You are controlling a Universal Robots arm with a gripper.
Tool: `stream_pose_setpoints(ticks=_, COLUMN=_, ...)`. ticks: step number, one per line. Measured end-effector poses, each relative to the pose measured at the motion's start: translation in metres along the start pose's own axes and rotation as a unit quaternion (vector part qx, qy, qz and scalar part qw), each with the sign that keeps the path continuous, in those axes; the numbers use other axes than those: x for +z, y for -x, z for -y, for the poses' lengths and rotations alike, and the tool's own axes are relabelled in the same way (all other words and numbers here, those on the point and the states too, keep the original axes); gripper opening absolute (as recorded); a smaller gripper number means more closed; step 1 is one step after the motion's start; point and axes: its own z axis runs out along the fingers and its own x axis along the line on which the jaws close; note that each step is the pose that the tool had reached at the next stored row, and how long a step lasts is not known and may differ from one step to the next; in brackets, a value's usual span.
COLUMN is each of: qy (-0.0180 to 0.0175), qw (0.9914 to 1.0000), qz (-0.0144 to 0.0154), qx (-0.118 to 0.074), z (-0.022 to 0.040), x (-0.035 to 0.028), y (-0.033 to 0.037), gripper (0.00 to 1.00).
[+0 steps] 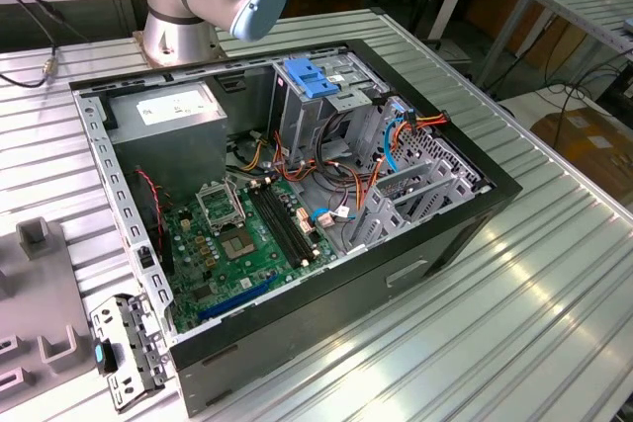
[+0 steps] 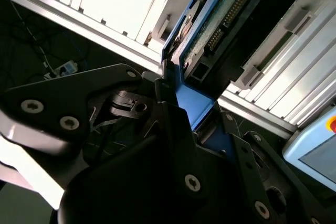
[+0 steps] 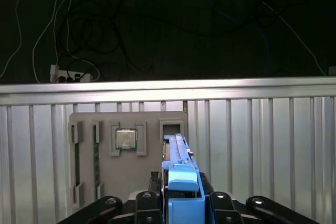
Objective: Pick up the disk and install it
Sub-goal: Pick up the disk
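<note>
Starting with the exterior view, the open computer case [image 1: 297,195] lies on the slatted table [image 1: 534,284], its drive bay [image 1: 331,111] topped by a light-blue bracket [image 1: 310,79]. In the second wrist view the gripper [image 2: 184,95] is clamped on the disk [image 2: 220,19] by its blue rail. In the first wrist view the disk stands edge-on over the grey holder [image 3: 131,177], so pick-up looks in hand; installing calls for rails squared to the bay.

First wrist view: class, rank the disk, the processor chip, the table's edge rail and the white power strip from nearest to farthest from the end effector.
1. Held in the end effector: the disk.
2. On the grey tray beside it: the processor chip.
3. Beyond the tray: the table's edge rail.
4. Past that rail: the white power strip.
</note>
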Motion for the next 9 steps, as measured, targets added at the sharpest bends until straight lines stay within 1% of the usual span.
stream_pose_setpoints(ticks=4, qy=0.0000, qw=1.00000, qz=0.0000, qx=0.000, z=0.0000, x=-0.0071, y=0.0000, gripper=0.37)
stream_pose_setpoints(ticks=6, qy=0.0000, qw=1.00000, qz=0.0000, qx=0.000, z=0.0001, x=-0.0140, y=0.0001, gripper=0.37)
stream_pose_setpoints(ticks=9, qy=0.0001, qw=1.00000, qz=0.0000, qx=0.000, z=0.0001, x=-0.0210, y=0.0002, gripper=0.37)
